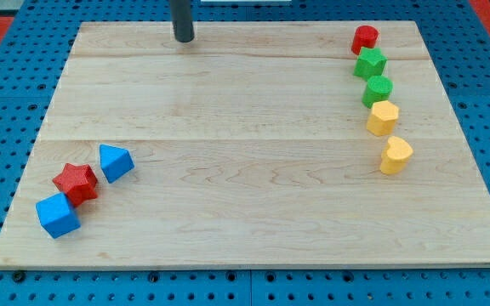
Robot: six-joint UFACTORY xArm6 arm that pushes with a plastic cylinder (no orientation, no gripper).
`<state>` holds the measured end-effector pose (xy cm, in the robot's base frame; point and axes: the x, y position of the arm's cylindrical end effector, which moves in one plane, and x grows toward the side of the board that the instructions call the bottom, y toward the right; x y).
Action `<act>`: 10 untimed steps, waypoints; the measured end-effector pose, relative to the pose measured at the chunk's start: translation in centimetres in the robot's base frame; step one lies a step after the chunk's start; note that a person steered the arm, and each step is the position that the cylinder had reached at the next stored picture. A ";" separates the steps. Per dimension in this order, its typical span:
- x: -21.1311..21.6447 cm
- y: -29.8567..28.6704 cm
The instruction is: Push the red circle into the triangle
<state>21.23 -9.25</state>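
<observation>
The red circle (pixel 365 38) stands at the view's top right, at the head of a column of blocks. The blue triangle (pixel 115 161) lies at the view's lower left, close to a red star (pixel 76 182). My tip (pixel 183 37) rests on the board near the top edge, left of centre, far left of the red circle and far above the blue triangle. It touches no block.
Below the red circle run a green star (pixel 369 63), a green circle (pixel 378 89), a yellow hexagon (pixel 383 117) and a yellow heart (pixel 395 155). A blue cube (pixel 57 215) sits below the red star. The wooden board (pixel 253 204) lies on a blue pegboard.
</observation>
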 end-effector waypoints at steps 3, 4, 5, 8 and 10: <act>-2.0 24.3; -2.0 31.9; -1.3 33.9; 2.9 29.9; 6.1 26.0</act>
<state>27.32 16.77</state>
